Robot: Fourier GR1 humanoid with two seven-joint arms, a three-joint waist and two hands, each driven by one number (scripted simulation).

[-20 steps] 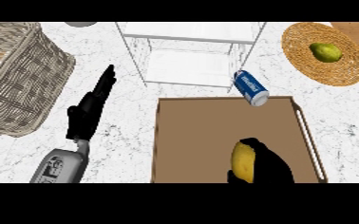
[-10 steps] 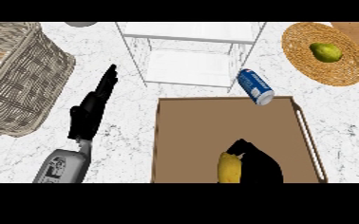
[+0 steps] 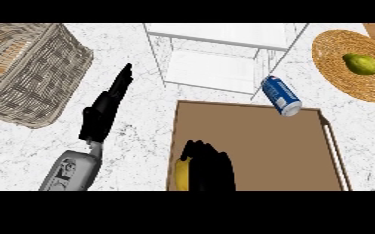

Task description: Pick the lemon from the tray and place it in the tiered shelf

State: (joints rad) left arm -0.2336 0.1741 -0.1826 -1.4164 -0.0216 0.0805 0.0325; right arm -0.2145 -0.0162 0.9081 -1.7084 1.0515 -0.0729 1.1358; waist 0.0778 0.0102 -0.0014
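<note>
The yellow lemon (image 3: 180, 174) shows at the lower edge of the head view, over the left part of the brown tray (image 3: 285, 144). My right hand (image 3: 210, 166) is curled round the lemon and hides most of it. The white tiered shelf (image 3: 219, 54) stands beyond the tray at the top middle. My left hand (image 3: 106, 109) rests open on the counter left of the tray, fingers straight and pointing away.
A blue can (image 3: 281, 95) lies tilted at the tray's far edge, by the shelf's right leg. A wicker basket (image 3: 36, 74) stands at the left. A woven plate (image 3: 344, 62) with a green fruit (image 3: 359, 63) sits at the top right.
My right hand has moved left with the lemon in it. The left hand and shelf keep their places; the can has rolled a little to the right.
</note>
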